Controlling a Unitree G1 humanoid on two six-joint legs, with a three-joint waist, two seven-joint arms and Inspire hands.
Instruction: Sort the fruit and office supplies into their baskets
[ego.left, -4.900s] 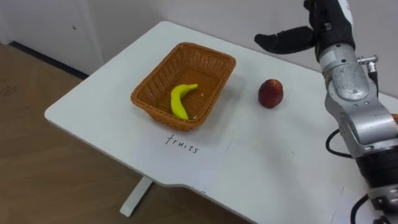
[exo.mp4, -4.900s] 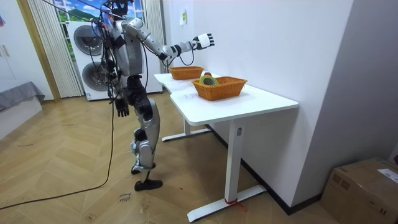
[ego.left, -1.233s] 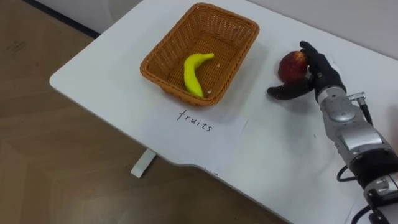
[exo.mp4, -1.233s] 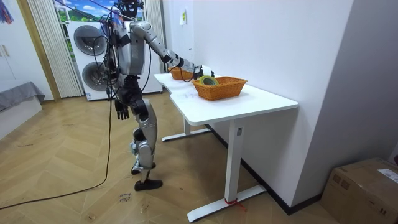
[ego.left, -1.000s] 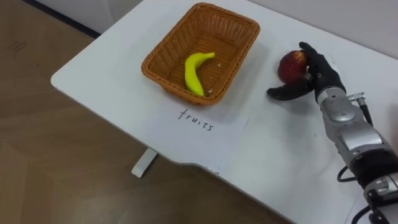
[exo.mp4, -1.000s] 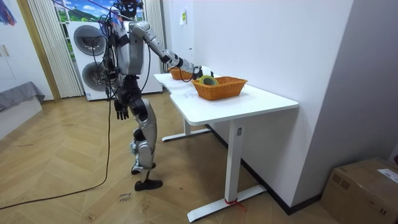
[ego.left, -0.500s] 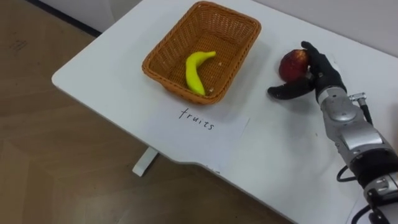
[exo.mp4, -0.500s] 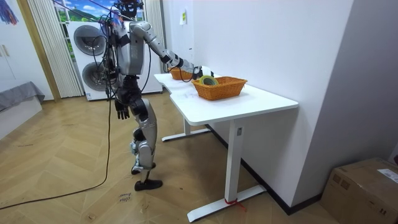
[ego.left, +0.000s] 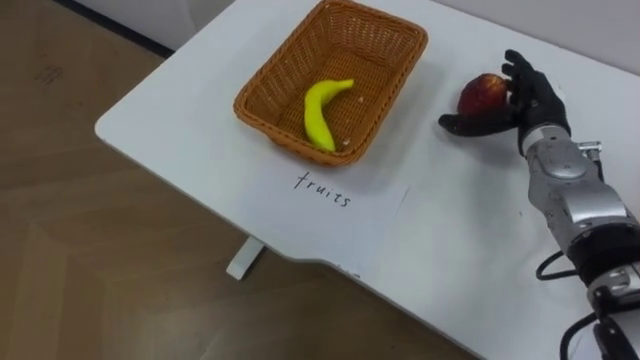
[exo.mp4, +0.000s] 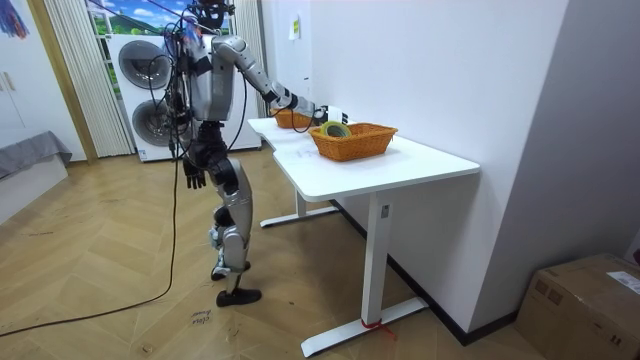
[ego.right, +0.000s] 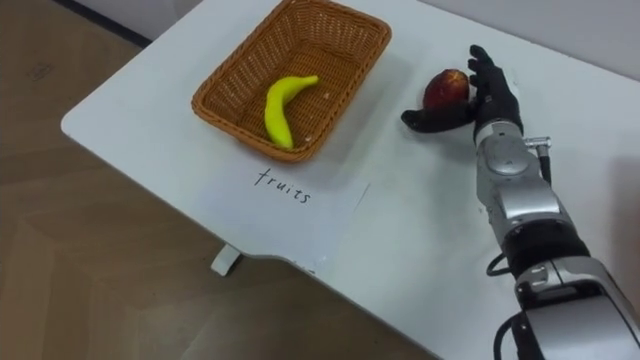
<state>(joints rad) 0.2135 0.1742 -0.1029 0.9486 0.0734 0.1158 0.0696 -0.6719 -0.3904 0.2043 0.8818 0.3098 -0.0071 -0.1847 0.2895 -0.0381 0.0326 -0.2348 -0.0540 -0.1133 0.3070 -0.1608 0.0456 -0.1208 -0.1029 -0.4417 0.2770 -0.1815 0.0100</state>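
On the white table (ego.left: 450, 240): two baskets (ego.left: 275, 80), one banana (ego.left: 320, 115), one apple (ego.left: 482, 92).
The banana lies in one basket. The apple sits on the table between the right hand's (ego.left: 535, 100) thumb and its straight, spread fingers (ego.left: 524, 78). The left hand (exo.mp4: 192, 178) hangs by the robot's side.

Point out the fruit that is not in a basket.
The red apple: it sits on the white table against the open right hand, while the yellow banana lies inside a wicker basket.
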